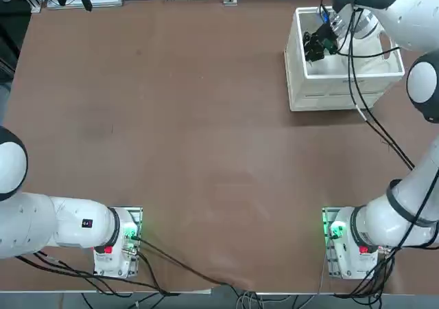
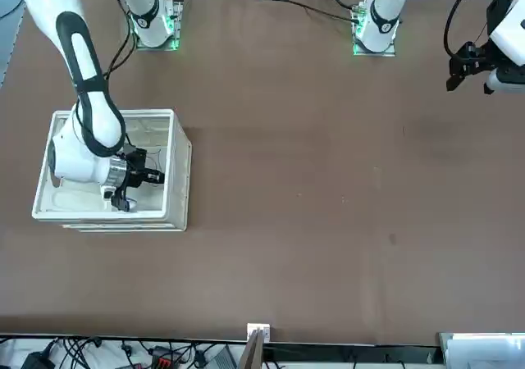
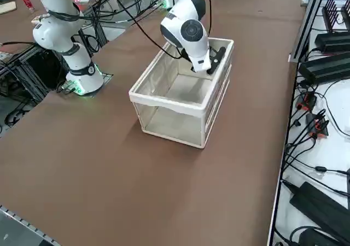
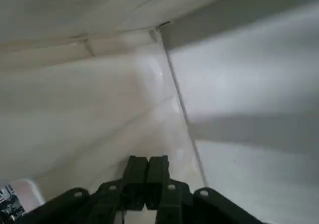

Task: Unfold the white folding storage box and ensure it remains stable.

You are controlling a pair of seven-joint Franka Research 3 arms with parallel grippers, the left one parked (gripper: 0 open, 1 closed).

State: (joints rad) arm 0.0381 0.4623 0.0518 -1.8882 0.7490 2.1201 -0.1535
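**Desk:** Black fingers [image 4: 146, 176], pressed flat together with nothing between them, fill the foreground of the wrist camera. What are they doing in there?

**Photographer:** That is the right claw [image 2: 156, 176], shut tight and empty, reaching down inside the white folding box [image 1: 302, 48]. The box stands raised on the brown table [image 1: 171, 130], rim up, walls all around the claw. Seen from the wrist, a corner seam where two inner walls meet runs just ahead of the fingertips, with pale floor beneath.

**Desk:** So the crate is already up?

**Photographer:** It looks tall in every view, yes. From the side camera the claw [image 3: 214, 60] sits near the rim at the far end of the box [image 3: 169, 101], close to one wall. My reading is that it is pressing a panel outward to seat it, though no picture shows contact.

**Desk:** What could spoil it?

**Photographer:** Three things, I would say. Push too hard on the wall beside the claw and the whole box may slide or tip, since nothing braces it from outside. Pull away before a hinged panel seats and that panel may fold back inward onto the fingers. And the arm's cables hang over the rim behind the claw; a lift could snag the edge and drag the crate along.

**Desk:** Are the walls locked?

**Photographer:** Cannot tell from these pictures.
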